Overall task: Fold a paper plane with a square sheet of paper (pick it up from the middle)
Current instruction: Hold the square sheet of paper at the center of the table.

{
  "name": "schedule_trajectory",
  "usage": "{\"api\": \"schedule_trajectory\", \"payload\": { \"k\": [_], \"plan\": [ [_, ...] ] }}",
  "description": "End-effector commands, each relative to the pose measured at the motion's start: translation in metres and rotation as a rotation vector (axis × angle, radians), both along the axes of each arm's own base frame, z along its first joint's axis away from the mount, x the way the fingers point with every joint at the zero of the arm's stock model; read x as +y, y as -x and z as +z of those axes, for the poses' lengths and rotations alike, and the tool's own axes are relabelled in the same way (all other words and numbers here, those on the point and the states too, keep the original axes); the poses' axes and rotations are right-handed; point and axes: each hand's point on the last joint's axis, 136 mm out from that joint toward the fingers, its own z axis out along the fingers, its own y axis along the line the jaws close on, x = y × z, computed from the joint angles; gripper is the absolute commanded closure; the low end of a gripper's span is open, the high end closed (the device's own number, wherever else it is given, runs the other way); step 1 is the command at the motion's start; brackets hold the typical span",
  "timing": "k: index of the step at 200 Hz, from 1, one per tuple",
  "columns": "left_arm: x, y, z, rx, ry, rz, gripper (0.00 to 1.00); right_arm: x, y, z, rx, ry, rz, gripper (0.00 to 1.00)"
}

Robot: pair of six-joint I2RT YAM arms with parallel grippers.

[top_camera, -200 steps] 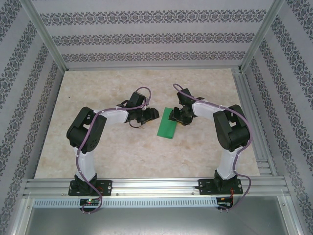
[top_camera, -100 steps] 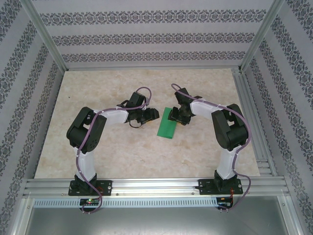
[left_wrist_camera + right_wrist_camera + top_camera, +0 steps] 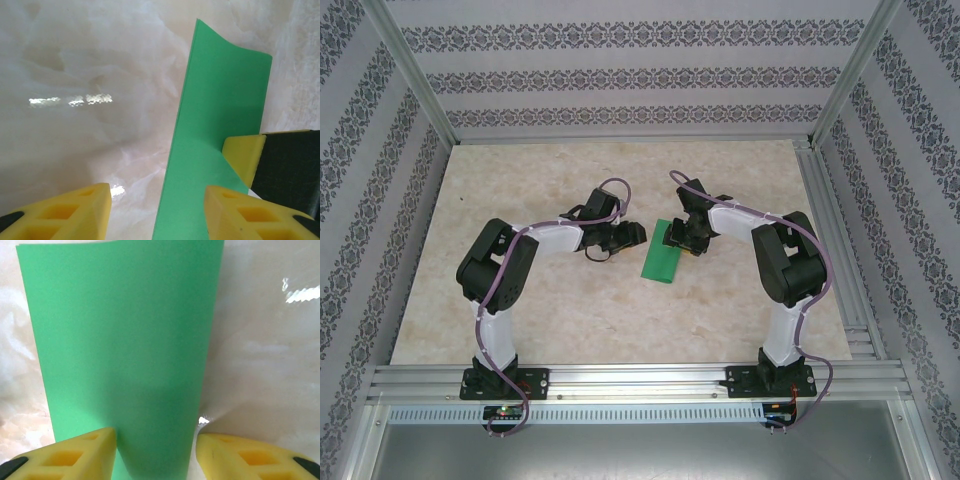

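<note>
Reaching inward with the left arm (image 3: pixel 500 270) and the right arm (image 3: pixel 785 265) from bases bolted at the near edge of the worktop (image 3: pixel 580 320), elbows bent outward and raised. Pointing the left gripper (image 3: pixel 632 235) rightward and the right gripper (image 3: pixel 682 240) leftward and downward, tips near each other about mid-worktop, not touching. Holding the yellow fingers (image 3: pixel 75 210) of both grippers spread wide apart.

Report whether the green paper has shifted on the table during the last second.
No. In the top view the green paper lies at the same spot and the same slant on the table, no nearer the metal rail on the right.
</note>
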Motion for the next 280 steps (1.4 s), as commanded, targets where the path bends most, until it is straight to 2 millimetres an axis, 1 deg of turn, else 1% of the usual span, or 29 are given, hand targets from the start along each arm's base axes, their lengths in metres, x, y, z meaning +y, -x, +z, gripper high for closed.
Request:
{"api": "schedule_trajectory", "payload": {
  "k": [1,51,100,131,156,188,219,243,280],
  "plan": [
    [-0.012,0.001,0.012,-0.021,0.022,-0.053,0.49,-0.029,0.023,-0.067,0.102,0.164,0.010,0.48],
    [-0.021,0.003,0.015,-0.019,0.049,-0.076,0.54,-0.031,0.025,-0.070,0.109,0.178,0.021,0.48],
    [-0.039,0.009,0.015,-0.001,0.086,-0.133,0.67,-0.032,0.026,-0.073,0.114,0.184,0.022,0.48],
    [-0.049,0.013,0.011,0.012,0.087,-0.162,0.73,-0.033,0.026,-0.074,0.115,0.187,0.021,0.48],
    [-0.053,0.016,0.004,0.031,0.075,-0.173,0.78,-0.033,0.027,-0.075,0.118,0.186,0.019,0.48],
    [-0.052,0.018,-0.005,0.057,0.052,-0.167,0.82,-0.032,0.027,-0.075,0.118,0.182,0.017,0.48],
    [-0.051,0.020,-0.015,0.089,0.038,-0.156,0.84,-0.033,0.028,-0.077,0.120,0.183,0.016,0.48],
    [-0.053,0.020,-0.017,0.093,0.035,-0.157,0.85,-0.033,0.029,-0.077,0.121,0.182,0.013,0.48],
    [-0.045,0.021,-0.027,0.115,-0.025,-0.139,0.86,-0.033,0.030,-0.078,0.124,0.182,0.011,0.48]
  ]
}}
